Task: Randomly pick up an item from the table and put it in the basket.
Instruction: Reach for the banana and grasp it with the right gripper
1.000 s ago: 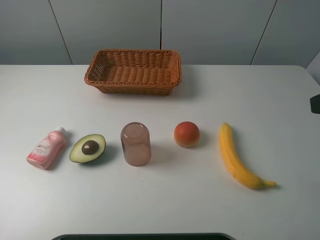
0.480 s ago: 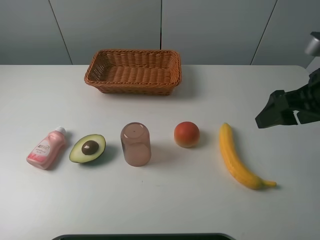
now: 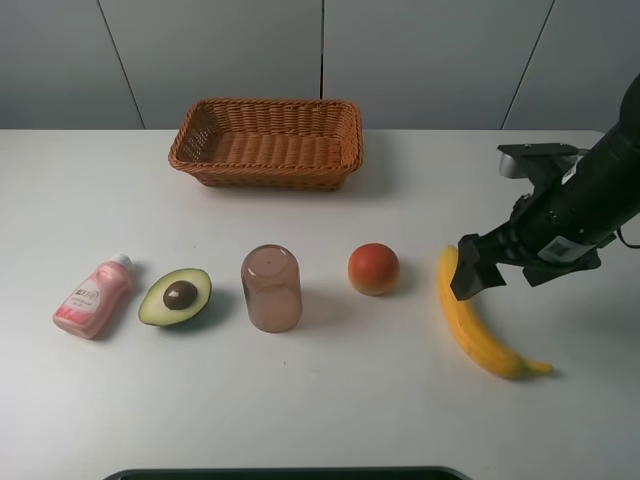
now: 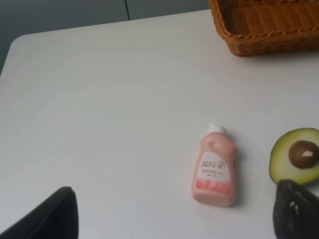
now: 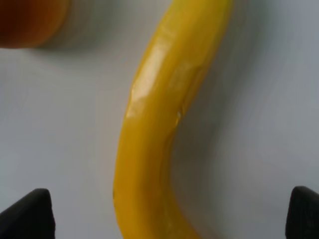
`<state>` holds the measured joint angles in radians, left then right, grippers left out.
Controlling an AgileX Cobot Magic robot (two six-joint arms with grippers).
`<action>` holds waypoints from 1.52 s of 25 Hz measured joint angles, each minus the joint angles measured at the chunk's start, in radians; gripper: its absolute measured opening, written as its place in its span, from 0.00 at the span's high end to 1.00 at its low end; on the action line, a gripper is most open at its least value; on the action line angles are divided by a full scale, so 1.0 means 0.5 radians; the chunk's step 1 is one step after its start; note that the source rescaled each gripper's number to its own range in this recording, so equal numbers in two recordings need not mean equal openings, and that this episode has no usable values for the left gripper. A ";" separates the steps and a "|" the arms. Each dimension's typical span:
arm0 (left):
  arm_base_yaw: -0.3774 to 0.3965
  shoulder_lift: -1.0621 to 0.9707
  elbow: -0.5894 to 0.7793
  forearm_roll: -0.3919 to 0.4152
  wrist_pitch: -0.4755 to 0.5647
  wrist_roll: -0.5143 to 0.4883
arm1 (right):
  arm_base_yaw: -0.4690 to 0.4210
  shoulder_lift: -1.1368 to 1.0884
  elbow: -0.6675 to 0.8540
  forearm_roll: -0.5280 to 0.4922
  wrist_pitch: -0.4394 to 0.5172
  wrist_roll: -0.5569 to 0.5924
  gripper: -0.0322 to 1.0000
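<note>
Up high, you see the banana [image 3: 478,335] lying on the right side of the table [image 3: 330,400], well apart from the basket [image 3: 262,176], w/ your right gripper [image 3: 472,272] at its end nearer the basket. Left wrist cam: your left gripper [image 4: 177,219] is spread wide near the pink bottle [image 4: 215,167]. Right wrist cam: the right fingers [image 5: 27,214] are wide apart, one each side of the banana, not touching it.

right gripper [image 3: 474,276] angled downward, jaws wide apart; left gripper [image 4: 172,219] jaws apart too.
</note>
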<state>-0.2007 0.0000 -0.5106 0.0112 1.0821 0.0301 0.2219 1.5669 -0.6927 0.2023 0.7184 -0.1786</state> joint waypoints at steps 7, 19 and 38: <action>0.000 0.000 0.000 0.000 0.000 0.000 | 0.017 0.287 -0.004 0.000 -0.061 0.004 0.00; 0.000 0.000 0.000 0.000 0.000 0.004 | 0.210 0.485 -0.009 -0.005 -0.246 0.030 0.00; 0.000 0.000 0.000 0.000 0.000 0.007 | 0.211 0.534 -0.025 -0.013 -0.284 0.149 0.96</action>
<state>-0.2007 0.0000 -0.5106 0.0112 1.0821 0.0334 0.3274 1.8341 -0.7051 0.1956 0.5765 -0.1040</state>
